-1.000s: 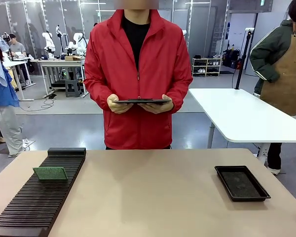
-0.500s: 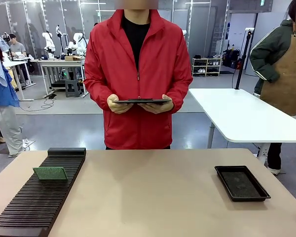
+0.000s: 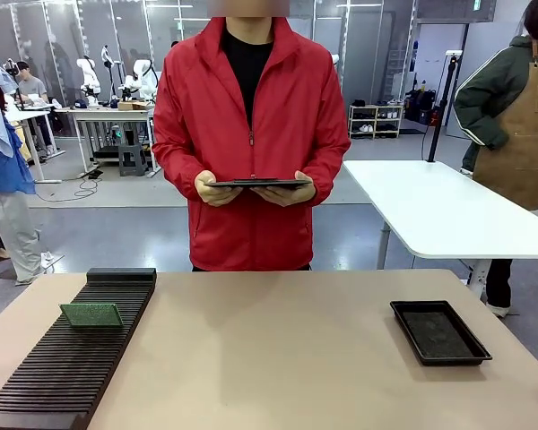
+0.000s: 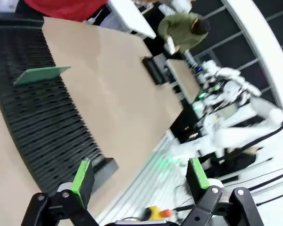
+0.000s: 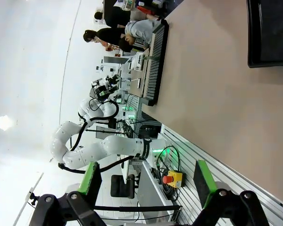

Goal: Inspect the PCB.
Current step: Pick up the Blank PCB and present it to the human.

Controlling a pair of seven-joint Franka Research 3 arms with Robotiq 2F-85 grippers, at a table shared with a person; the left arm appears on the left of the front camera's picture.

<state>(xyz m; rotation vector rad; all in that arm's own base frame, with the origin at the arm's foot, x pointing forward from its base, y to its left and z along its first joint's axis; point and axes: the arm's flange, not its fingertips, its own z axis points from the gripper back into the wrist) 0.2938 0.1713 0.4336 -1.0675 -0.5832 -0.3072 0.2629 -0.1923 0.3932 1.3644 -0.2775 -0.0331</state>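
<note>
A dull green PCB [image 3: 91, 314] stands upright in a slot of the black ribbed rack [image 3: 72, 367] at the table's left. In the left wrist view the PCB [image 4: 41, 75] shows far ahead on the rack [image 4: 42, 122], well beyond my left gripper [image 4: 140, 173], which is open with nothing between its green pads. My right gripper [image 5: 145, 181] is open too, hanging off the table's near edge, empty.
A black tray [image 3: 439, 332] lies at the table's right; it also shows as a dark tray [image 5: 270, 33] in the right wrist view. A person in a red jacket [image 3: 251, 134] stands at the far side holding a dark tablet [image 3: 258, 184] in both hands. A white table [image 3: 448, 210] stands behind at right.
</note>
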